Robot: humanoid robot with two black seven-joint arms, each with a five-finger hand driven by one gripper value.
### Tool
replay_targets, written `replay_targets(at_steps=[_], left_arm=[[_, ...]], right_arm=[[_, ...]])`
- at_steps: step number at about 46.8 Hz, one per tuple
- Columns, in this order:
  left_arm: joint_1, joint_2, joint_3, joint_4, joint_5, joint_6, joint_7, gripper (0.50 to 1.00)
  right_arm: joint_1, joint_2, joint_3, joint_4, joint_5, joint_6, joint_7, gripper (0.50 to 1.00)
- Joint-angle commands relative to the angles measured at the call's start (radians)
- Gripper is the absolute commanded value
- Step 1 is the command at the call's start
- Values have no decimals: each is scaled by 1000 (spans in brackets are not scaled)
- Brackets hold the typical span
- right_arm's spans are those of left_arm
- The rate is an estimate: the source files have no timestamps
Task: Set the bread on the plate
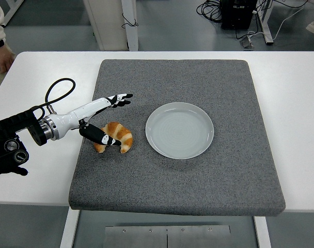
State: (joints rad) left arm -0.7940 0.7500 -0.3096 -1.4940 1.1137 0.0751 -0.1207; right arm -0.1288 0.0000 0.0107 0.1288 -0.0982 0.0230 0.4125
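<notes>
A golden croissant lies on the grey mat, left of an empty pale plate. My left hand comes in from the left, low over the croissant. Its fingers are spread out beyond the croissant's far side and its thumb is above the croissant's near left part. The hand straddles the bread but is not closed on it. The right arm is out of view.
The mat covers most of the white table. A person's hand shows at the top left edge of the table. A black cable loop rises from my left forearm.
</notes>
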Motion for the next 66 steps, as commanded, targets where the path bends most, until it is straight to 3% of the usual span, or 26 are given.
replay_targets(at_steps=[1, 12, 48, 66], left_arm=[[21, 5, 0, 0, 29, 6, 1, 968], [67, 19, -2, 3, 115, 18, 1, 968], [70, -75, -8, 103, 115, 35, -14, 968], [71, -83, -3, 126, 113, 48, -20, 945]], right_arm=[[0, 0, 0, 0, 0, 0, 0, 1000], [0, 0, 0, 0, 0, 0, 0, 1000], [0, 0, 0, 0, 0, 0, 0, 1000], [0, 0, 0, 0, 0, 1, 0, 1000]])
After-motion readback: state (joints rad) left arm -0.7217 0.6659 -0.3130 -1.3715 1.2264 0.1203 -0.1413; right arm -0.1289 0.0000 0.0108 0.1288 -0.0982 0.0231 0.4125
